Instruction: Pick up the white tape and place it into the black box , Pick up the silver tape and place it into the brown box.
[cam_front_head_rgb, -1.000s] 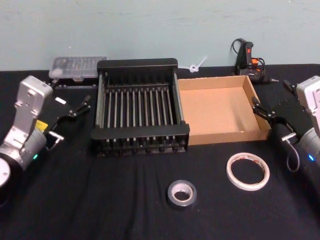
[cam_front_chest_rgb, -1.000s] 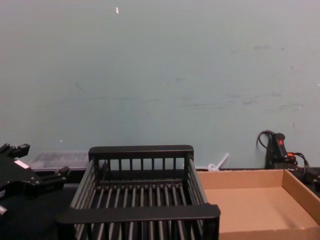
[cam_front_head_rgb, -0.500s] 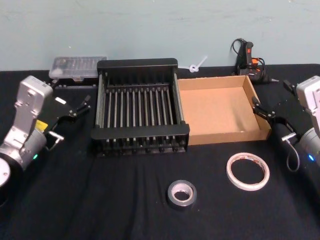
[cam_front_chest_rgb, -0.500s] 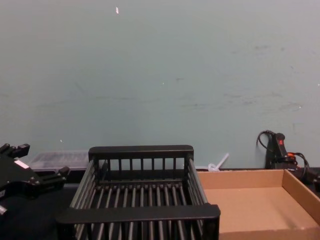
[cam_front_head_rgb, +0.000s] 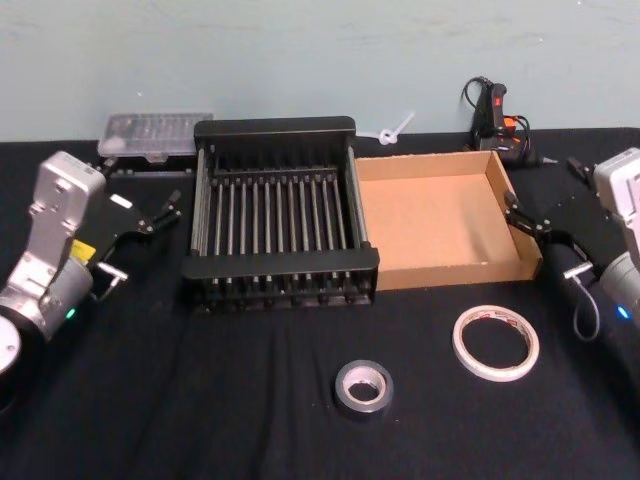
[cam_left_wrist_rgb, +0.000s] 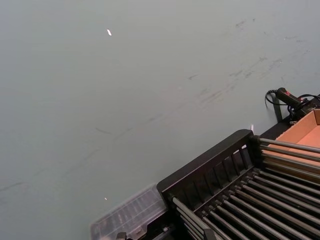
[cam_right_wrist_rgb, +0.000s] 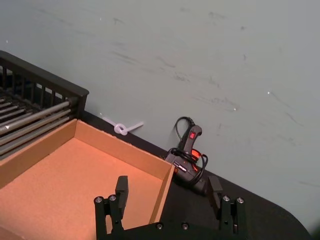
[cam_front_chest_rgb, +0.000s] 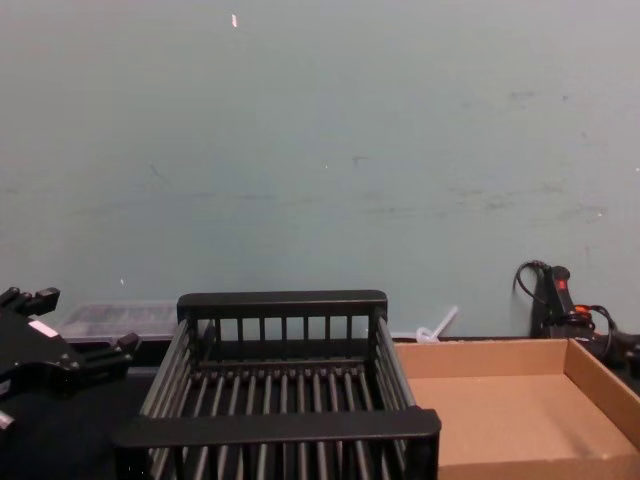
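Comparing this moment with the half-second before it, almost nothing had changed: both arms kept their places at the sides of the bench (cam_front_head_rgb: 200, 410), and neither tape had been touched.

At the left edge, the left gripper (cam_front_head_rgb: 140, 190) hung just beside the black box (cam_front_head_rgb: 275, 128), its fingers spread and holding nothing. A clear plastic case (cam_front_head_rgb: 155, 135) lay behind it at the back left corner.

The black box stood at the back centre, its slatted floor bare. Touching its right side sat the brown box (cam_front_head_rgb: 430, 225), equally bare.

Nearer the front edge, the silver tape (cam_front_head_rgb: 345, 392) lay flat at about the middle of the bench. The white tape (cam_front_head_rgb: 459, 345) lay flat to its right and a little farther back, in front of the brown box's right corner. The two rolls were apart from each other and from both boxes.

At the right edge, the right gripper (cam_right_wrist_rgb: 168, 190) hovered at the brown box's far right corner, fingers wide apart and carrying nothing. A glue gun (cam_front_head_rgb: 495, 110) rested behind it at the back edge.

The stillness suggested that the task had not really begun. Both picks remained to be done, and the white tape, nearest the right gripper, looked the likelier first reach.
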